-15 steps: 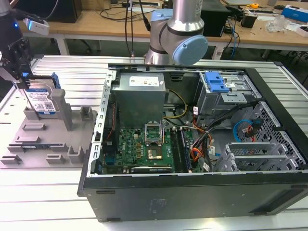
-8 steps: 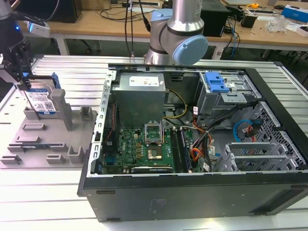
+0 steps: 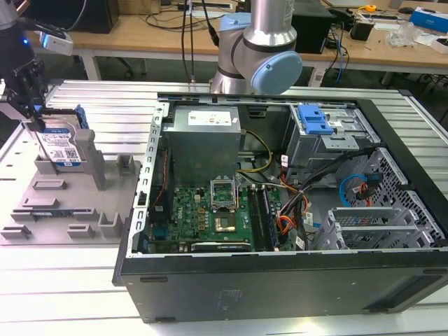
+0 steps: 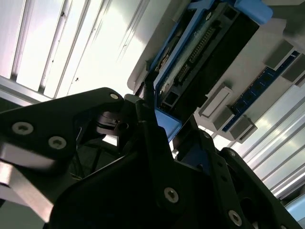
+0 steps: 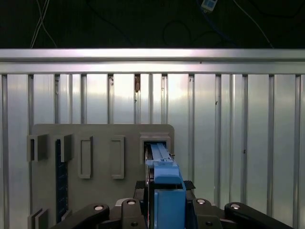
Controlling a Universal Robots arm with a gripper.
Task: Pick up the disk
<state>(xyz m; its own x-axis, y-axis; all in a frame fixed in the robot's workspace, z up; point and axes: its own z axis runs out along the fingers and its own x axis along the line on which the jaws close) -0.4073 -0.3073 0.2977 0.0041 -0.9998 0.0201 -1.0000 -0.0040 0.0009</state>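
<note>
My grey plastic tray with upright posts [image 3: 70, 206] on the slatted table [image 3: 63, 301], my open computer case [image 3: 280, 287] just beside it, green motherboard [image 3: 203, 217], silver power supply [image 3: 204, 143], blue drive-cage latch [image 3: 313, 120] inside

Disk [image 3: 60, 145]: silver, white-and-blue printed label, blue side rail. Tray [image 3: 42, 210]: plain grey. Table [image 3: 56, 280]: ribbed silver. Motherboard [image 3: 189, 210]: green.
</note>
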